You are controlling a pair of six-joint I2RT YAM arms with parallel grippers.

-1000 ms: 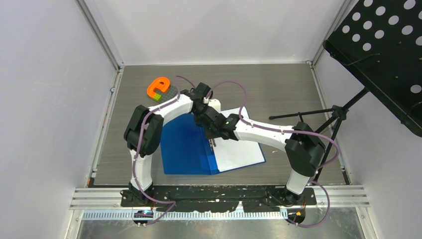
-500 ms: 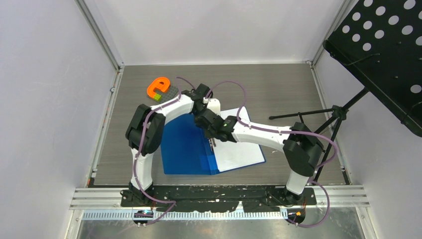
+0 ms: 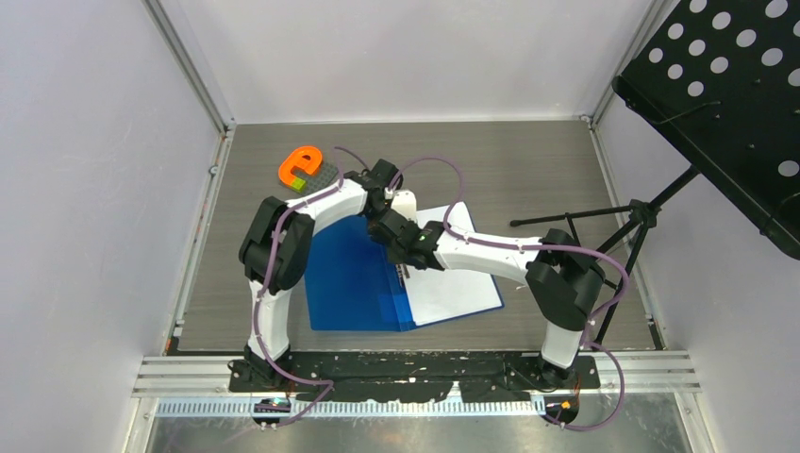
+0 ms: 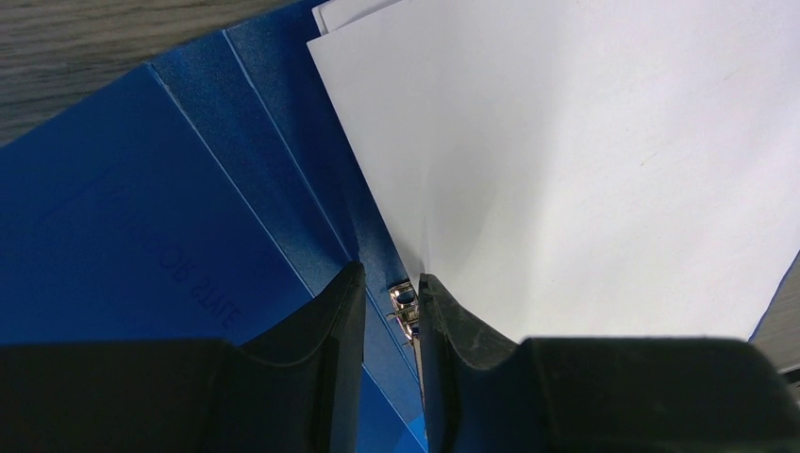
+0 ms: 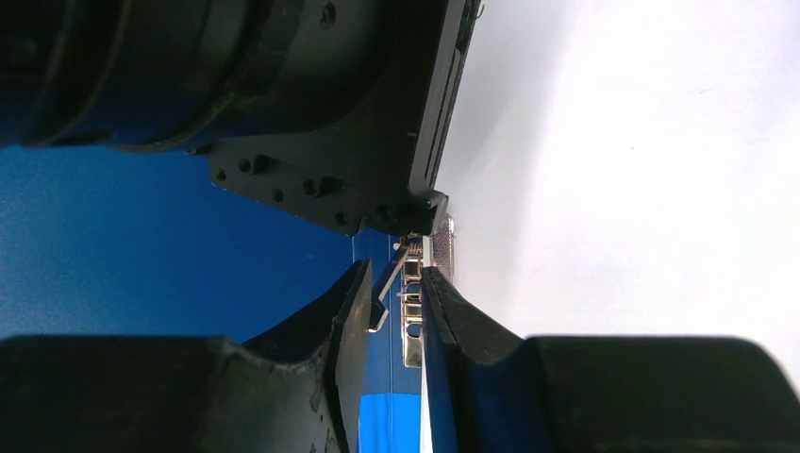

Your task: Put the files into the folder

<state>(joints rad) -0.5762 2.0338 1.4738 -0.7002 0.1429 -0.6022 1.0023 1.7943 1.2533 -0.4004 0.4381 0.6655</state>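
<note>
The folder lies open on the table. The sheets rest on its right-hand half, inner edge against its spine, so loading appears largely complete. Both arms meet at the folder's spine. The left end effector and the right end effector each show a narrow gap astride the metal clip; whether either is pinching it cannot be told. Judged outstanding: securing the sheets under the clip and closing the cover.

files on folder — right half, table beneath
</note>
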